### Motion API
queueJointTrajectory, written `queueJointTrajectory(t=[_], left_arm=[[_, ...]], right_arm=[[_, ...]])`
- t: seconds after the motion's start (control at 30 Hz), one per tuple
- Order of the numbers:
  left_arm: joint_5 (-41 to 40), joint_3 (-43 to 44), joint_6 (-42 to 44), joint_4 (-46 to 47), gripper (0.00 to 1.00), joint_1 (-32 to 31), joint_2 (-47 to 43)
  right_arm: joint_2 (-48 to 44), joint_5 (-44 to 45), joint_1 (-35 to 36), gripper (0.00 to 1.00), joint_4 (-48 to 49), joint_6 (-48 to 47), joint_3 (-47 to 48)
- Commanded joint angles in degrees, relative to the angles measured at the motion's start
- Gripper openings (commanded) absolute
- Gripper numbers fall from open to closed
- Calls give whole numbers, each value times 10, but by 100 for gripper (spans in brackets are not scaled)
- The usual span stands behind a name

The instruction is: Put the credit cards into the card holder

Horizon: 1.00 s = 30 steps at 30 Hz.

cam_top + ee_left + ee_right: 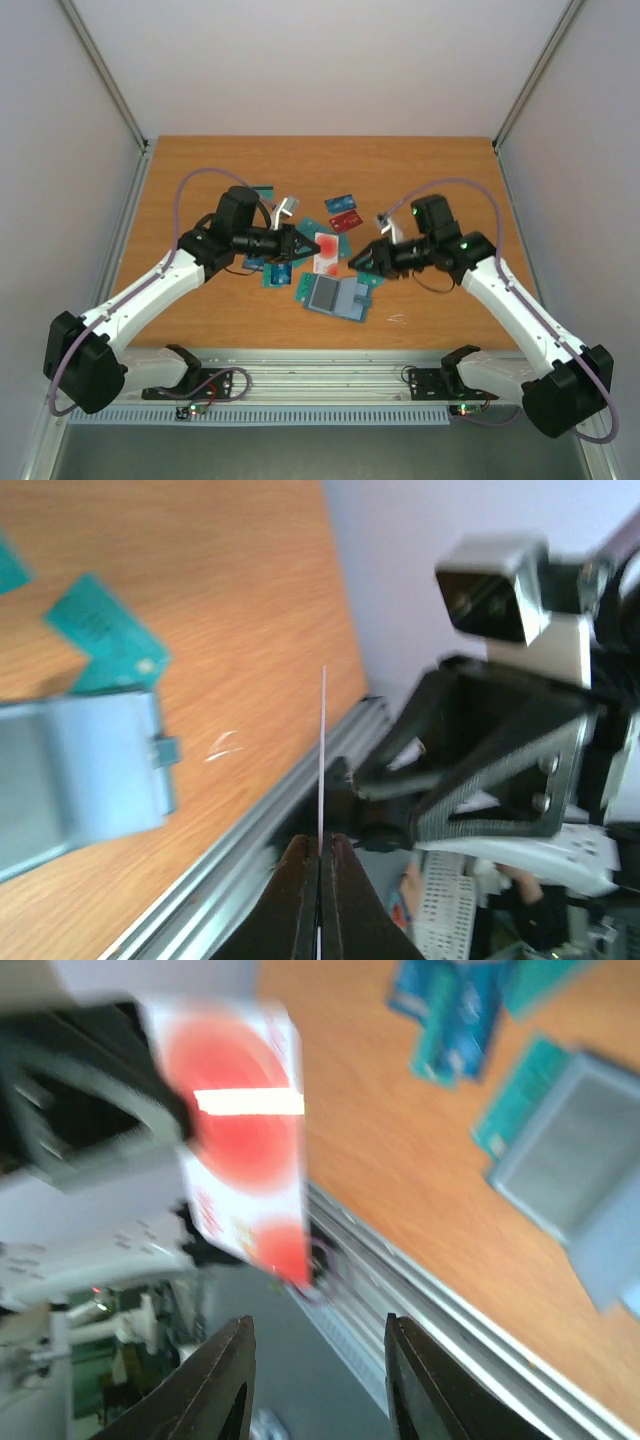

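Observation:
My left gripper (302,245) is shut on a white card with red patches (327,252) and holds it above the table; in the left wrist view the card (323,750) shows edge-on between the closed jaws (320,855). My right gripper (358,258) is open and empty, facing that card from the right, a short way off it. In the right wrist view the card (240,1140) hangs ahead of the open gripper (318,1360). The grey-blue card holder (338,297) lies open on the table below both grippers; it also shows in the wrist views (80,770) (580,1180).
Loose cards lie around: a blue one (342,203), a red one (345,220), a teal one (262,190) and several teal ones under the left gripper (275,270). A metal rail (320,365) runs along the table's near edge.

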Motion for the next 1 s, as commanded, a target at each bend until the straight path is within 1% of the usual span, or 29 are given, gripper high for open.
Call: queueJointTrajectory(t=[0.0, 0.1, 0.2, 0.4, 0.53, 0.73, 0.83, 0.97], left_arm=[[-83, -17, 114, -162, 0, 1, -13], [-96, -35, 132, -179, 0, 1, -8], [-94, -43, 143, -185, 0, 1, 6], [-84, -47, 171, -184, 0, 1, 58], [-59, -45, 167, -155, 0, -3, 107], [-49, -22, 183, -150, 0, -17, 175], [-57, -6, 199, -159, 0, -19, 200], [-51, 6, 202, -149, 0, -19, 229]], right_arm=[[-46, 106, 53, 38, -84, -28, -95], [-74, 151, 80, 37, -80, -13, -158], [-81, 168, 98, 36, -51, 4, -207], [-21, 187, 140, 34, 49, 27, -262], [41, 200, 147, 31, 85, 20, -259], [127, 217, 147, 28, 117, 4, -246], [161, 244, 146, 27, 107, -6, -230], [189, 289, 134, 26, 68, -28, -201]])
